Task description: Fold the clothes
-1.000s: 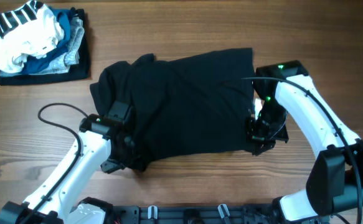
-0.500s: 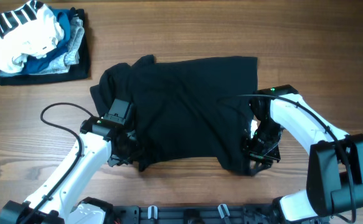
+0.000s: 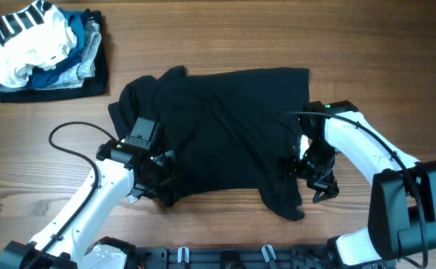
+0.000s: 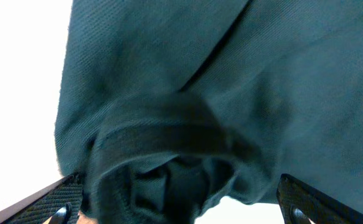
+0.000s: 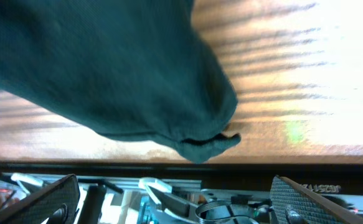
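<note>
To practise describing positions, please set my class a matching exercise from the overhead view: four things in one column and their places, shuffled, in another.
Things:
1. black garment
2. stack of garments
3. left tool
4. right tool

Places:
A. far-left corner of the table
B. at the black garment's near-right edge
C. spread across the middle of the table
D. at the black garment's near-left edge

Pairs: 1-C, 2-A, 3-D, 4-B
</note>
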`<action>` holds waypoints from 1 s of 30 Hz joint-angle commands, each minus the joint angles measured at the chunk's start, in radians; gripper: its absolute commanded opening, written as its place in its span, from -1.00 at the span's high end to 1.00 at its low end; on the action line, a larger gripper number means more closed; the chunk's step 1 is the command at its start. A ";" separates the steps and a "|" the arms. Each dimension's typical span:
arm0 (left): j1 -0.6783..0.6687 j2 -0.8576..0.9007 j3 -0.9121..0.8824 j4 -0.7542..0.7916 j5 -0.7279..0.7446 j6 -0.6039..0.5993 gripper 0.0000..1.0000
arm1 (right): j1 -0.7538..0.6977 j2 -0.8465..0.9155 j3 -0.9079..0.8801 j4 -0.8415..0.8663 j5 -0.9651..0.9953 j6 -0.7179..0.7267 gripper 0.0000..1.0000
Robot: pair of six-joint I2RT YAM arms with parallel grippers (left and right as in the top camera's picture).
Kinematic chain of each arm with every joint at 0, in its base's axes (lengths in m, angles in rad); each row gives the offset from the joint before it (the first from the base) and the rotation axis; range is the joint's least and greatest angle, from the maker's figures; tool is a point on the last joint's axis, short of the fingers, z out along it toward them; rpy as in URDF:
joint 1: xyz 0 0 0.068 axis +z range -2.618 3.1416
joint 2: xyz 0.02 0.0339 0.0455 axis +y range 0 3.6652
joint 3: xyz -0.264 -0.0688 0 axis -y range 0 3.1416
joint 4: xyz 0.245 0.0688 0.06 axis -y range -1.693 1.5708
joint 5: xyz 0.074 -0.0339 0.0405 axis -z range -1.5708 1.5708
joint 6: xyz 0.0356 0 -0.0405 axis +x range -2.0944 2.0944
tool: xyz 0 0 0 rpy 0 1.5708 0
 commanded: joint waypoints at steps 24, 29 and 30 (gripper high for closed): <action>0.052 -0.137 0.341 0.369 -0.628 0.327 0.92 | 0.000 -0.010 0.837 0.143 0.407 -0.043 0.91; 0.164 0.039 0.341 0.484 -0.504 0.333 0.89 | -0.079 0.010 0.837 0.241 0.402 -0.061 0.91; 0.175 0.042 0.341 0.479 -0.488 0.333 0.83 | -0.093 0.023 0.837 0.264 0.399 -0.076 0.91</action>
